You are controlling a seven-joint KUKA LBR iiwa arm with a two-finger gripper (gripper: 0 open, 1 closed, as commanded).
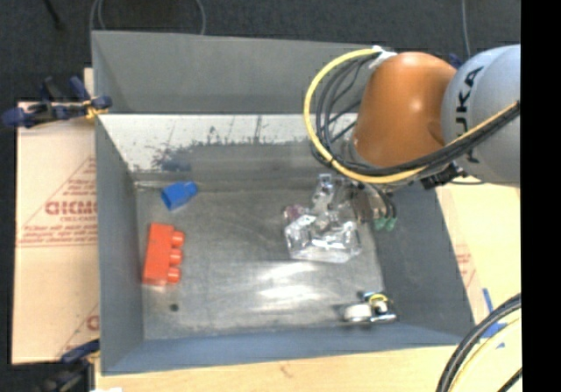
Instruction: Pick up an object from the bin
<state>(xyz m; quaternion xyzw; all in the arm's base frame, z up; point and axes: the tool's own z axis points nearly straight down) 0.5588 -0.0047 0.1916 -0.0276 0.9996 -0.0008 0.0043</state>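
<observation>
Plainly, in the camera view the gripper (337,206) hangs low over the right-middle of the bin (118,232), beneath the arm's orange cover (399,110), and right above a clear crumpled plastic piece (323,237) lying on the floor there. Whether the gripper is clenched or released I cannot tell, since its tip merges with the glinting plastic, nor can I tell if it touches the piece.

That clear crumpled plastic piece looks light, thin and glossy. I judge it would flex or crackle under pressure and slip along smooth faces. A raised fold or ridge near its upper edge, closest to the gripper, seems the best place to take hold, not the flat shiny skirt.

Well apart on the left lie a red-orange toy brick (162,254) and, above it, a small blue block (178,195), both stiff and easy to pinch across their sides. A small white-and-yellow item (368,310) sits near the front right corner; what it is cannot be made out.
</observation>
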